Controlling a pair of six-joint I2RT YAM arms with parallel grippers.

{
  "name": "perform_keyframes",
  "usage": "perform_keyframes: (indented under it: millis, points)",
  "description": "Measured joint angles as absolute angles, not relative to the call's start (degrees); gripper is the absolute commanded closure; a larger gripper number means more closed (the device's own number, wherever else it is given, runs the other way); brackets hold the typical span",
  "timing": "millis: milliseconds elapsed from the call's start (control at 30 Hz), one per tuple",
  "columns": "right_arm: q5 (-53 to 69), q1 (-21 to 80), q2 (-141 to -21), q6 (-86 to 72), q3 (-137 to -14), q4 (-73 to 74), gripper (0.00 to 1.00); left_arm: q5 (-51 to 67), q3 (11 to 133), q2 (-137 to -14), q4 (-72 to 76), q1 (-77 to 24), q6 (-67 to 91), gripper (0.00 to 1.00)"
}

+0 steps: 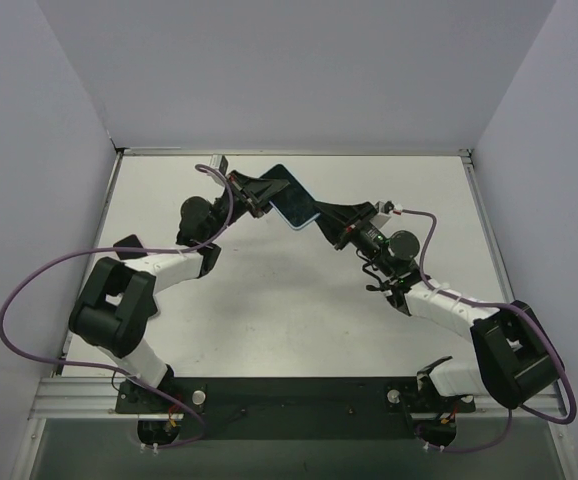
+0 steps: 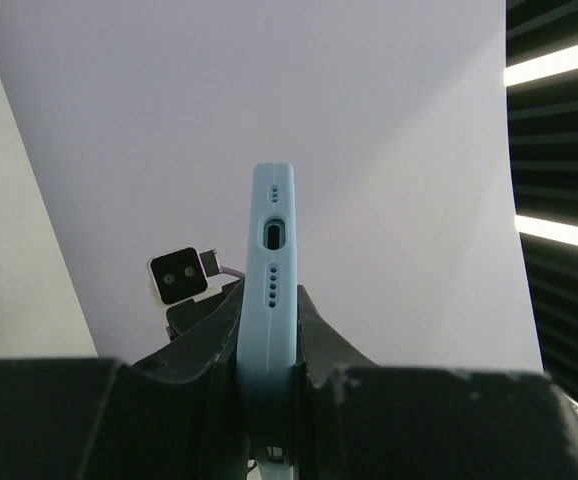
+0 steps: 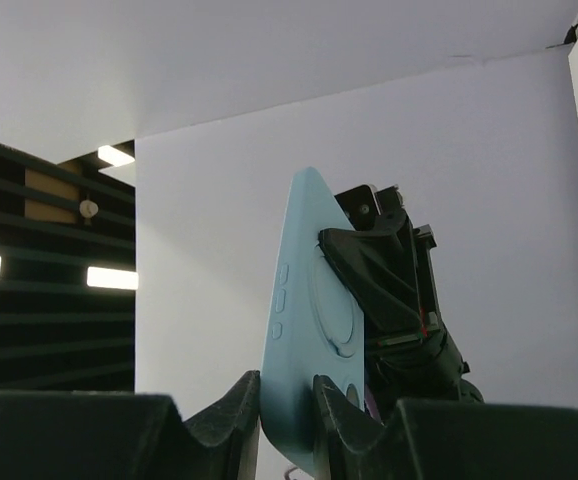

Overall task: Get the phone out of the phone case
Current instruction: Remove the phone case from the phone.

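A phone in a light blue case (image 1: 291, 198) is held in the air above the back middle of the table, dark screen facing up in the top view. My left gripper (image 1: 260, 196) is shut on its left side; the left wrist view shows the case's bottom edge (image 2: 272, 270) with port and speaker holes standing between the fingers. My right gripper (image 1: 321, 214) is shut on its lower right corner; the right wrist view shows the case's back (image 3: 314, 300) with side buttons and a ring mark, the left gripper behind it. The phone sits inside the case.
The white table (image 1: 269, 320) lies below, with grey walls on three sides. Purple cables (image 1: 39, 290) loop from both arms. The right arm's wrist camera (image 2: 177, 276) shows in the left wrist view.
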State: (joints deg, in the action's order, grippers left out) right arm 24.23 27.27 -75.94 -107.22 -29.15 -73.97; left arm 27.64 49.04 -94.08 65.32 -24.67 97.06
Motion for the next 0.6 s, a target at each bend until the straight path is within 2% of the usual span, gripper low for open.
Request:
perform_keyframes:
  millis: [300,600]
  points:
    - [14.7,31.2,-76.0,-110.2,-29.4,-76.7,1.00,24.7,49.0,-90.2,63.9,-24.7,95.0,1.00]
    - [11.5,33.2,-75.6,-111.7,-32.4,-78.7,1.00,22.8,50.5,-86.0,62.6,-24.9,94.1,1.00]
